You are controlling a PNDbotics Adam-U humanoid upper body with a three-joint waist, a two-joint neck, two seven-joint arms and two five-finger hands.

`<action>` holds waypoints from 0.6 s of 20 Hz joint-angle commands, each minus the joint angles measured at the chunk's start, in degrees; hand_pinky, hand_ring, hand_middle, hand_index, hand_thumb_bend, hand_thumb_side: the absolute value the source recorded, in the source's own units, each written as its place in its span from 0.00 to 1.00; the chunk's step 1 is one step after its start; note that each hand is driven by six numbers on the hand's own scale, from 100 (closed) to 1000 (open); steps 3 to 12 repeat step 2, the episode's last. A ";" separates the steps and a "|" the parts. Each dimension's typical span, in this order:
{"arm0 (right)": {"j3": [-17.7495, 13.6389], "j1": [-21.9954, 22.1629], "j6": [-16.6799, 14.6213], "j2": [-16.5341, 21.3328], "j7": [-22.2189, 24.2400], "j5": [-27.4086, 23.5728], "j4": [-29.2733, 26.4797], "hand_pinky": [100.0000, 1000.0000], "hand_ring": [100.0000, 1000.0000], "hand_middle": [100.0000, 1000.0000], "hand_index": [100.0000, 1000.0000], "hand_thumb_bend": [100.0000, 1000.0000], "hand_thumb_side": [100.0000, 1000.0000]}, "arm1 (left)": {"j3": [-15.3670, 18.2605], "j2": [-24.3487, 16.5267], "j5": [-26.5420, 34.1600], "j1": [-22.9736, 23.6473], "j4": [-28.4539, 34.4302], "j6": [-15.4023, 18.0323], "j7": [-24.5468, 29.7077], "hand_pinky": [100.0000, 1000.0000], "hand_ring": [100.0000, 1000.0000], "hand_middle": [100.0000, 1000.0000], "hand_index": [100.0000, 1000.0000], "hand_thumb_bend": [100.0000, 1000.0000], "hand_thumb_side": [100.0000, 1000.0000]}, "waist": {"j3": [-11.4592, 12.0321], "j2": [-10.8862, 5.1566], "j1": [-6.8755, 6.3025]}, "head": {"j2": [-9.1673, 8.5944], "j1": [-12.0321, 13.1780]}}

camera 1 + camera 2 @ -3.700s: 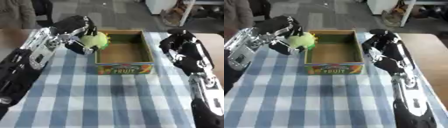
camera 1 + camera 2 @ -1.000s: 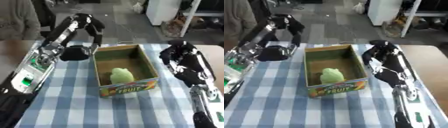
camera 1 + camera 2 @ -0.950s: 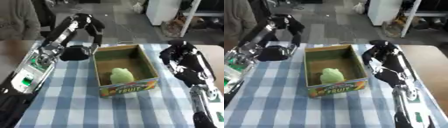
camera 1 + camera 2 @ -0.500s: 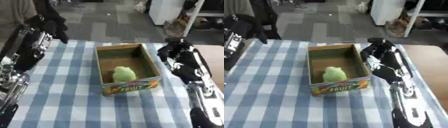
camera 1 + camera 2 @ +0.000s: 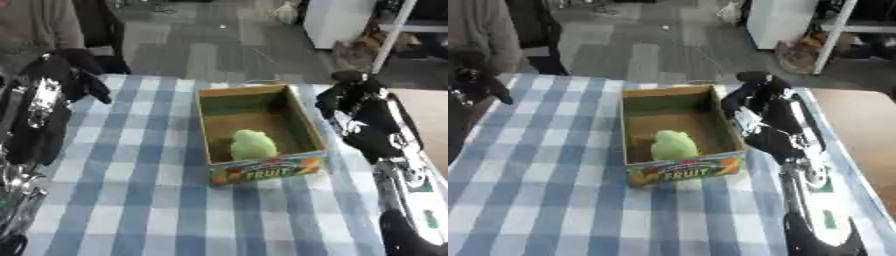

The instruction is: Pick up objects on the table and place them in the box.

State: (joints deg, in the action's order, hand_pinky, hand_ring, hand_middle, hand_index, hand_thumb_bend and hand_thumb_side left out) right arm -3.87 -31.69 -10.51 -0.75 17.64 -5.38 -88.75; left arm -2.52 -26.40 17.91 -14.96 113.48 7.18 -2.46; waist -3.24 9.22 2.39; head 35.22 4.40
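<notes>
A cardboard box (image 5: 216, 105) printed with fruit stands on the desk (image 5: 131, 200), which wears a blue-and-white checked cloth. A light green object (image 5: 253, 144) lies inside the box near its front wall. The left hand (image 5: 74, 70) hangs over the desk's far left, holding nothing. The right hand (image 5: 350, 97) hovers just beside the box's right wall, fingers curled.

You are working in what looks like a lab or office workroom: the table (image 5: 131, 200) in front of you wears a blue-and-white checked cloth, and beyond its far edge lies grey carpet-tile floor (image 5: 201, 35). At the far right stand a white cabinet (image 5: 337, 20) and a white-framed rack (image 5: 833, 37) with bags piled at its foot.
</notes>
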 commanded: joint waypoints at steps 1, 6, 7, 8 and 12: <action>-0.38 -0.48 0.03 0.99 -0.19 0.11 -1.37 0.54 0.55 0.41 0.68 0.28 0.00 | 0.98 0.43 -0.46 0.25 1.11 -0.55 -0.42 0.42 0.45 0.50 0.69 0.00 0.60 | 0.01 -0.90 -0.28 | 0.62 -0.17; -0.38 -0.48 0.03 1.01 -0.18 0.10 -1.36 0.54 0.55 0.41 0.68 0.28 0.00 | 1.02 0.69 -0.57 0.43 1.11 -0.77 -0.52 0.42 0.45 0.50 0.69 0.00 0.60 | 0.06 -0.90 -0.26 | 0.97 -0.08; -0.38 -0.48 0.03 1.01 -0.18 0.10 -1.36 0.54 0.55 0.41 0.68 0.28 0.00 | 1.02 0.69 -0.57 0.43 1.11 -0.77 -0.52 0.42 0.45 0.50 0.69 0.00 0.60 | 0.06 -0.90 -0.26 | 0.97 -0.08; -0.38 -0.48 0.03 1.01 -0.18 0.10 -1.36 0.54 0.55 0.41 0.68 0.28 0.00 | 1.02 0.69 -0.57 0.43 1.11 -0.77 -0.52 0.42 0.45 0.50 0.69 0.00 0.60 | 0.06 -0.90 -0.26 | 0.97 -0.08; -0.38 -0.48 0.03 1.01 -0.18 0.10 -1.36 0.54 0.55 0.41 0.68 0.28 0.00 | 1.02 0.69 -0.57 0.43 1.11 -0.77 -0.52 0.42 0.45 0.50 0.69 0.00 0.60 | 0.06 -0.90 -0.26 | 0.97 -0.08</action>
